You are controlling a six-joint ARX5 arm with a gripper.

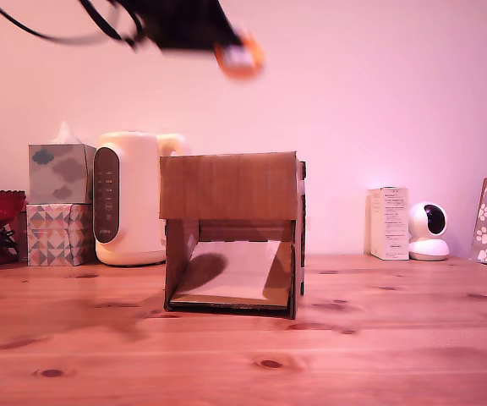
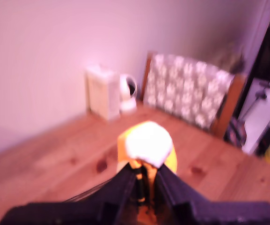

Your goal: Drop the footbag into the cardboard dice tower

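The gripper (image 2: 146, 180), two dark tapering fingers (image 2: 121, 187) blurred in both views, pinches the footbag (image 2: 148, 145), a soft rounded ball showing white, orange and yellow panels. In the exterior view the footbag (image 1: 240, 56) hangs high in the air, well above the cardboard dice tower (image 1: 231, 233) and over its top. The tower is brown corrugated board with a solid upper front and an open lower front showing a pale sloped ramp; it stands on a knotty wooden table (image 1: 379, 338). Behind it, at the exterior view's left, stand a smooth cream kettle (image 1: 129, 199) and stacked patterned tissue boxes (image 1: 57, 203).
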